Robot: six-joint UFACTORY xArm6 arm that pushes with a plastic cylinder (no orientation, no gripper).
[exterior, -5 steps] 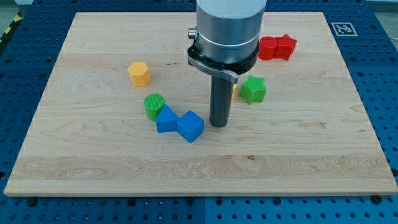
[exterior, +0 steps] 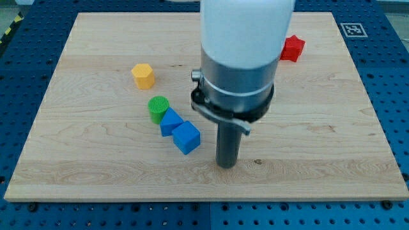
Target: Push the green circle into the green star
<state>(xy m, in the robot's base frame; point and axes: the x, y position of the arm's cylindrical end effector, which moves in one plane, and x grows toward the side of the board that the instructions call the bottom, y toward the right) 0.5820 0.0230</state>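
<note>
My tip (exterior: 227, 165): I see the rod's lower end resting on the board near the bottom edge, a little right of centre; it has no jaws, and it touches no block.
Green circle (exterior: 158, 107): left of the board's centre, well apart from my tip, up and to the left of it.
Blue blocks: one blue block (exterior: 170, 121) touches the green circle's lower right side; a blue cube (exterior: 186, 137) sits just beside that one, toward the bottom edge, and is the block nearest my tip, on its left.
Green star: I cannot find it; my arm's body covers the middle of the board.
Yellow block (exterior: 144, 75): alone, toward the top left corner.
Red block (exterior: 293, 48): near the top right corner, partly hidden behind my arm.
Board (exterior: 77, 160): pale wood on a blue base.
</note>
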